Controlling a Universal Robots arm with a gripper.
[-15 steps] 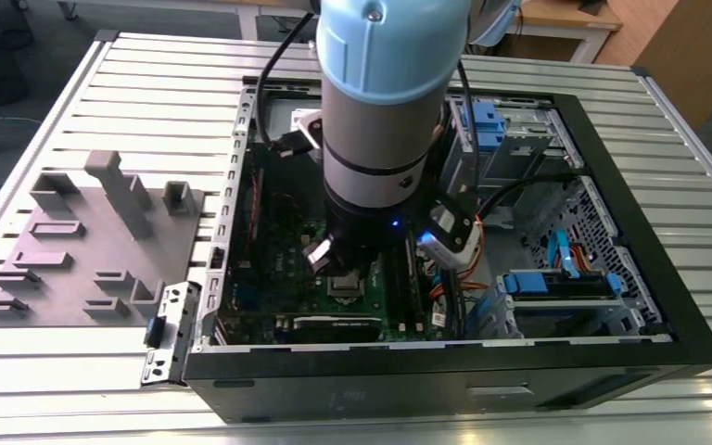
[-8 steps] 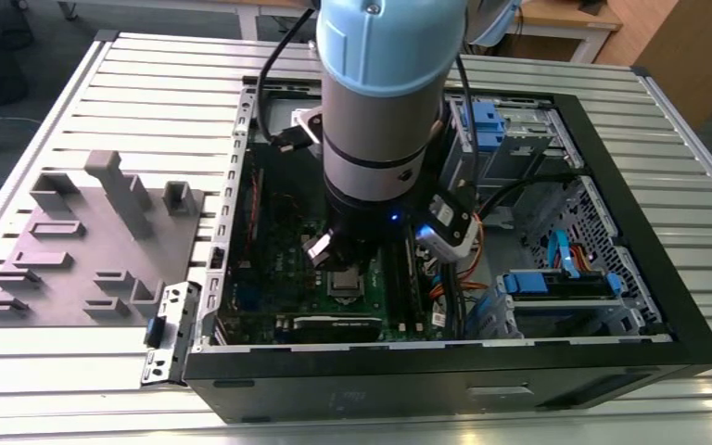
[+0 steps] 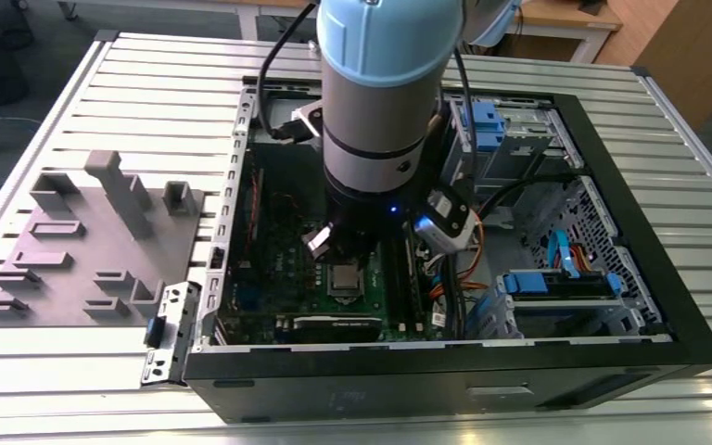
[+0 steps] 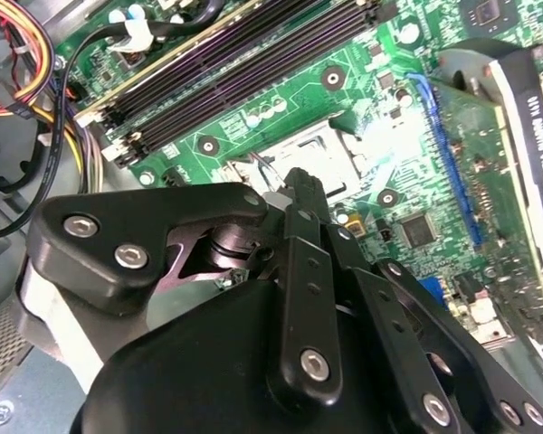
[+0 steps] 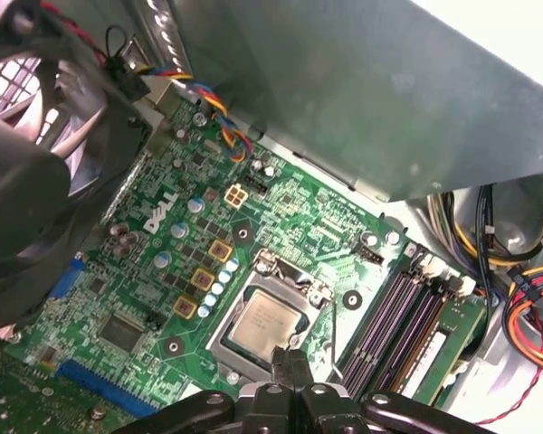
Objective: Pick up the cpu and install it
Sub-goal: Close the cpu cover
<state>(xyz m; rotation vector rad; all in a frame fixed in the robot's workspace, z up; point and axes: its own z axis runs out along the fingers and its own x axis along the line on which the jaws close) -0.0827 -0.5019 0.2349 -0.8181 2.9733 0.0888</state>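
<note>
The cpu [image 5: 261, 325], a pale silver square, lies flat inside the shiny socket frame [image 5: 224, 333] on the green motherboard [image 5: 163, 226]. In the exterior view the cpu [image 3: 346, 276] shows just below the arm's wrist. My gripper [image 5: 290, 360] hangs close over the socket's near edge, its black fingers pressed together with nothing visible between them. A thin wire lever [image 5: 331, 334] stands up beside the socket, right next to the fingertips. In the second wrist view the gripper [image 4: 300, 185] sits in front of the glare-lit socket [image 4: 330, 149], which hides the chip.
Memory slots [image 5: 394, 316] run along one side of the socket, and a black fan [image 5: 36, 163] sits on the other side. Coloured cables [image 5: 525, 307] bundle near the case wall. An expansion card [image 4: 516, 99] stands nearby. A grey fixture plate [image 3: 84, 241] lies at the exterior view's left.
</note>
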